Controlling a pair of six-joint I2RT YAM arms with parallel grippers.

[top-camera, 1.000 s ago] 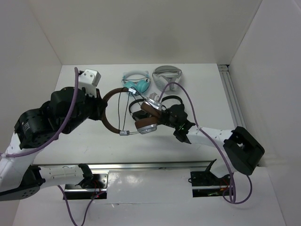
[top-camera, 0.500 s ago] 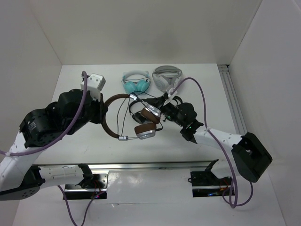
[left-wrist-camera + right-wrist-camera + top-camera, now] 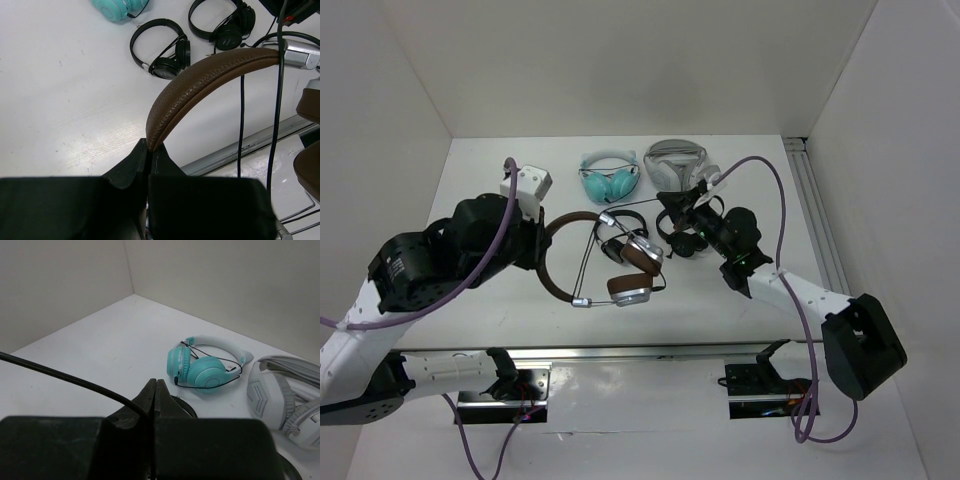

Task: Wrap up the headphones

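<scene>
The left gripper [image 3: 149, 146] is clamped on the brown headband [image 3: 200, 79] of the headphones [image 3: 638, 256] and holds them above the middle of the worktop [image 3: 690, 315], with the ear cups toward the right arm. The right gripper [image 3: 156, 386] is closed on the thin black cable [image 3: 65, 377]. The teal pair [image 3: 610, 178] and the white-grey pair [image 3: 675, 158] lie near the rear wall

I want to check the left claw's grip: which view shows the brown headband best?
Left wrist view: the brown headband arcs close up, pinched in the left claw. The top view shows its whole arc, small, the grip hidden under the arm. The right wrist view shows none.
</scene>
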